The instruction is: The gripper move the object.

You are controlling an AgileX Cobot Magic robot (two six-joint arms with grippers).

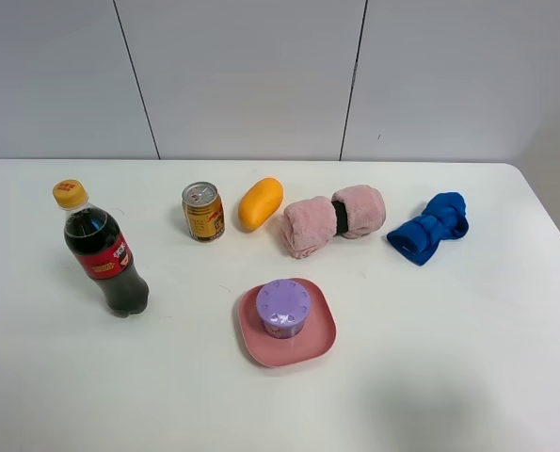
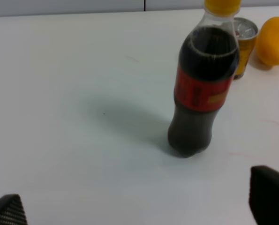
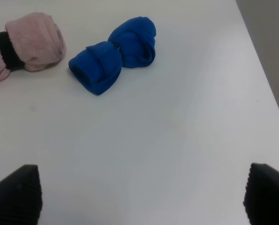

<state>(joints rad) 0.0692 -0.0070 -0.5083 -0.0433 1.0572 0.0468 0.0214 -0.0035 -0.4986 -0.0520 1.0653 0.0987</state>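
The lavender round container (image 1: 282,307) with a scalloped lid stands upright on a pink square plate (image 1: 319,343) at the front middle of the white table. It shows in neither wrist view. No arm shows in the exterior high view. My left gripper (image 2: 139,208) is open and empty, its black fingertips (image 2: 270,197) wide apart above bare table in front of the cola bottle. My right gripper (image 3: 141,197) is open and empty, its fingertips (image 3: 17,192) wide apart above bare table in front of the blue cloth.
A cola bottle (image 1: 104,254) (image 2: 202,89) stands at the left. A gold can (image 1: 203,211) (image 2: 245,42) and an orange fruit (image 1: 261,202) (image 2: 275,40) lie behind the plate. A pink rolled towel (image 1: 334,218) (image 3: 29,42) and blue cloth (image 1: 431,227) (image 3: 113,54) lie right.
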